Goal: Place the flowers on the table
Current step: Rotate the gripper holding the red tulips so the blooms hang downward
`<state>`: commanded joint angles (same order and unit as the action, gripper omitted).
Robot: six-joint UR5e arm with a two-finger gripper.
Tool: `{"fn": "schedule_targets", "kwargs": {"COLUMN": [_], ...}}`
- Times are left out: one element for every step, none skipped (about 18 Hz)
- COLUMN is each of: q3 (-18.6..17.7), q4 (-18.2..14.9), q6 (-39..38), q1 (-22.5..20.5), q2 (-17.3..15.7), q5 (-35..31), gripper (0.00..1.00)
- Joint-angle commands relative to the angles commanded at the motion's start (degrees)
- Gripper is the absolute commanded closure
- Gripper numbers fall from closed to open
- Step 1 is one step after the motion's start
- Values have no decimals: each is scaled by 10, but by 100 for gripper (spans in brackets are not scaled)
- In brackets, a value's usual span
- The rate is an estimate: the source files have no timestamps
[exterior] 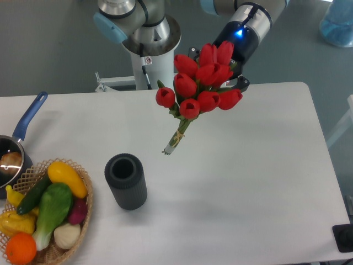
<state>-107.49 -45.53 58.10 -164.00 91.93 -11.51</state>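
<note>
Flowers [201, 84] hang in the air above the far middle of the white bench [248, 182], red heads up toward the arm and the tied stem ends slanting down to the left, well clear of the surface. The arm reaches in from the upper right, its dark wrist angled downward behind the blooms. The hand [236, 77] is mostly hidden by the tulips; it appears clenched on the bunch. A dark ribbed vase [126, 181] stands upright nearby.

Matt white table [259, 182], woven wicker basket [85, 190]
</note>
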Motion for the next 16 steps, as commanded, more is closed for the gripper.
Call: {"fn": "schedule_targets", "kwargs": {"q3": [-2, -3, 0, 5, 6, 6, 5, 6, 9, 11, 17, 19, 21, 26, 32, 36], "q4": [0, 0, -2, -3, -2, -2, -1, -1, -1, -1, -1, -1, -1, -1, -2, -2], "q6": [0, 1, -1, -5, -11, -11, -12, -12, -13, -15, -17, -17, -17, -17, -17, -17], "q1": [1, 1, 1, 0, 0, 0, 1, 2, 4, 4, 7, 7, 7, 8, 9, 10], "q2": [-1, -3, -3, -2, -2, -2, -3, -4, -4, -5, -5, -5, -6, -9, -10, -11], "q5": [0, 0, 0, 0, -1, -3, -16, -33, -51, -65, -82, -95, -111, -128, -148, -172], "gripper": [66, 66, 66, 66, 66, 66, 66, 66, 66, 66, 66, 66, 66, 66, 66, 66]}}
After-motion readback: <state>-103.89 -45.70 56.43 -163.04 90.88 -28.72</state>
